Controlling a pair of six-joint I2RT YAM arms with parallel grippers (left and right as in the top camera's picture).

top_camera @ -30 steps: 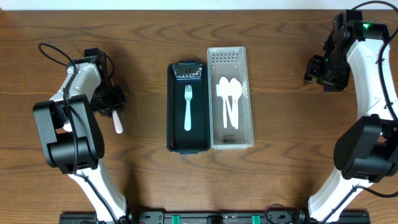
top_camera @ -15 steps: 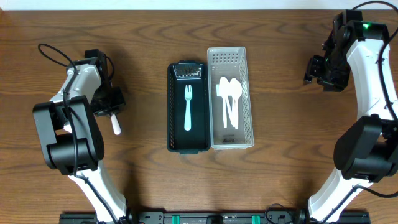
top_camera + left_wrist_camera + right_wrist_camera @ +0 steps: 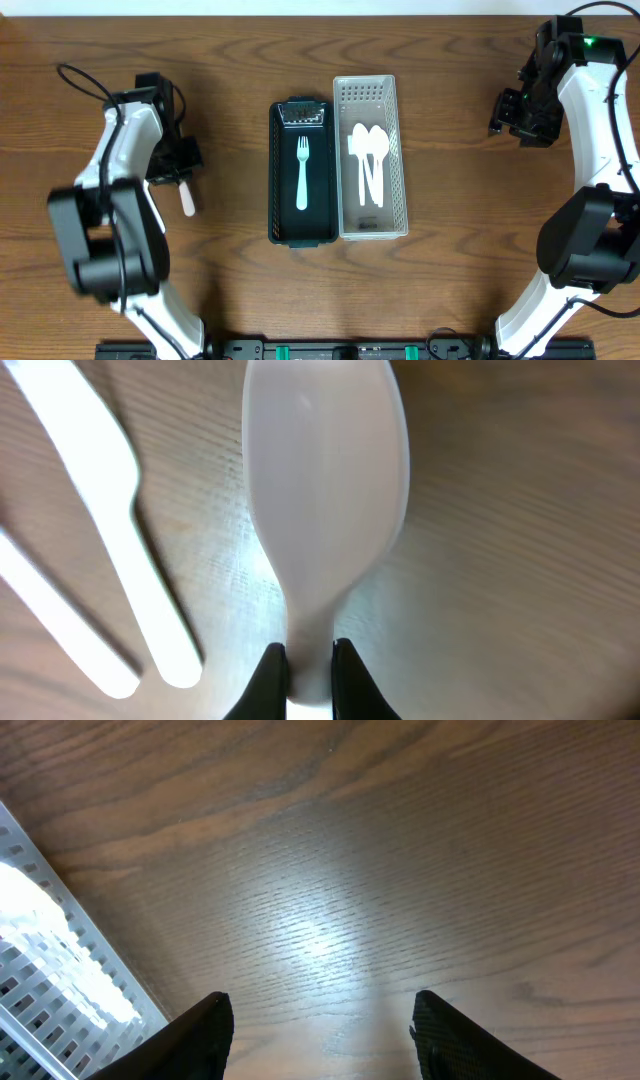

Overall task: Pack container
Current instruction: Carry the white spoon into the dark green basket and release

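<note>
The black tray (image 3: 277, 200) holds one fork (image 3: 302, 172), the white basket (image 3: 369, 92) just beside it holds white spoons (image 3: 368, 160), the left pincer (image 3: 310, 665) grasps a single spoon (image 3: 325, 490) well left of both, and the right pincer (image 3: 320, 1030) hangs released.

Tray (image 3: 281, 170) and basket (image 3: 398, 150) set side by side on table (image 3: 240, 60), tray on the left, fork (image 3: 302, 172) laid in tray, spoons (image 3: 368, 160) laid in basket, spoon (image 3: 325, 490) held in left gripper (image 3: 179, 174) well left of tray, loose cutlery (image 3: 120, 530) laid just beside it, right gripper (image 3: 518, 115) positioned well right of basket.
</note>
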